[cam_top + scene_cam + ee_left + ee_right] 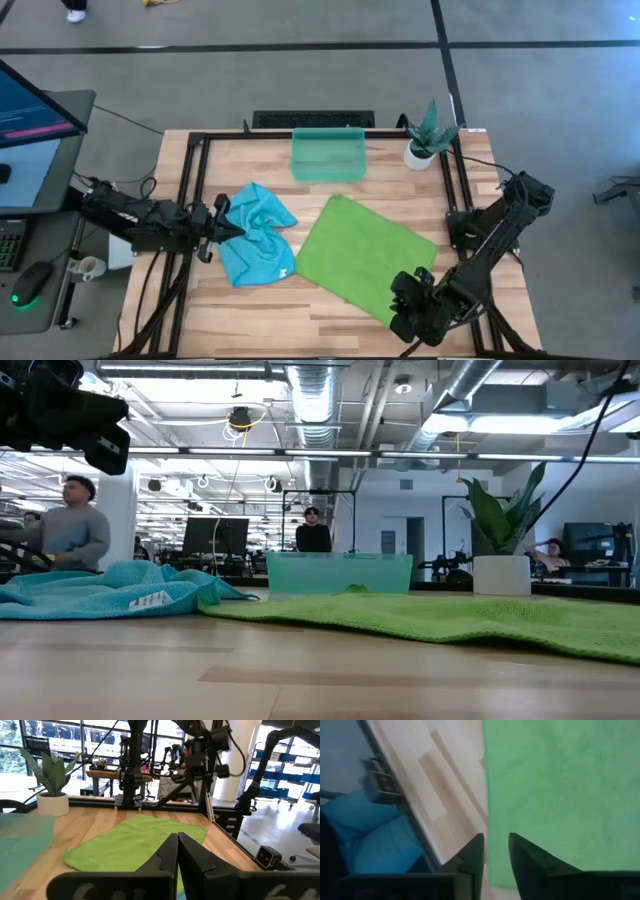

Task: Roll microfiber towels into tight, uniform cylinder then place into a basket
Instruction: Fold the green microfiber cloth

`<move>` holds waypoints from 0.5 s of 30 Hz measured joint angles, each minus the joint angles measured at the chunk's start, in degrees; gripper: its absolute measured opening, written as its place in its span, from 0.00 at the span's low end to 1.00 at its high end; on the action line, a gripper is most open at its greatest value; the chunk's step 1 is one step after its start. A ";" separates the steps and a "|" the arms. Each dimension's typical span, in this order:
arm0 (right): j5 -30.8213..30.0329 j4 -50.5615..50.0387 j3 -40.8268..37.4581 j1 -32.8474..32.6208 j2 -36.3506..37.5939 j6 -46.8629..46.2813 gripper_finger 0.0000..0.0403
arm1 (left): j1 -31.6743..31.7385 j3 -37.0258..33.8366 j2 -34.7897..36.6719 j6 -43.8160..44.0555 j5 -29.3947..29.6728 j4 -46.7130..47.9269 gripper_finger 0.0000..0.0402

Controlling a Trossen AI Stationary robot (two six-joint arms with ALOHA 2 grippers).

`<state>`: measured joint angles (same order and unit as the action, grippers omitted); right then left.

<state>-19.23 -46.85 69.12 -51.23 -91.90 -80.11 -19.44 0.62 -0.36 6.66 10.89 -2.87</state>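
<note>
**Lime towel flat, corner roll about to start**

Lime-green microfiber towel [365, 258] spread flat mid-table, unrolled, set diagonally to the table edges; long axis running from near the basket [328, 155] down toward the right-front corner. Turquoise towel [256, 232] crumpled just beside it on the left, touching or nearly so, white tag visible in the low view. Basket at the far edge, holding nothing visible; potted plant [428, 135] near it.

Right gripper [408, 305] well above the lime towel's near corner, fingers slightly parted, gripping nothing. Left gripper [222, 228] held level well above the turquoise towel's left part, closed tight; pinching no cloth.

Best handled, judging from this: pinch the edge squarely, fold a narrow first turn, keep tension even across the width, roll straight along the long axis to avoid a cone.
</note>
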 joint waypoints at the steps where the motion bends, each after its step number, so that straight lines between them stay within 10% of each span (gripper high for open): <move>1: 0.44 0.25 0.00 -0.14 -0.88 0.25 0.33 | 0.00 0.00 0.00 -0.16 0.01 -0.01 0.00; 15: 10.78 12.98 0.03 -0.01 -13.68 0.53 0.47 | 0.02 0.00 -0.01 -6.62 0.12 0.00 0.00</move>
<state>-8.45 -33.87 69.16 -51.24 -105.59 -79.58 -19.42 0.62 -0.37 0.05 11.01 -2.88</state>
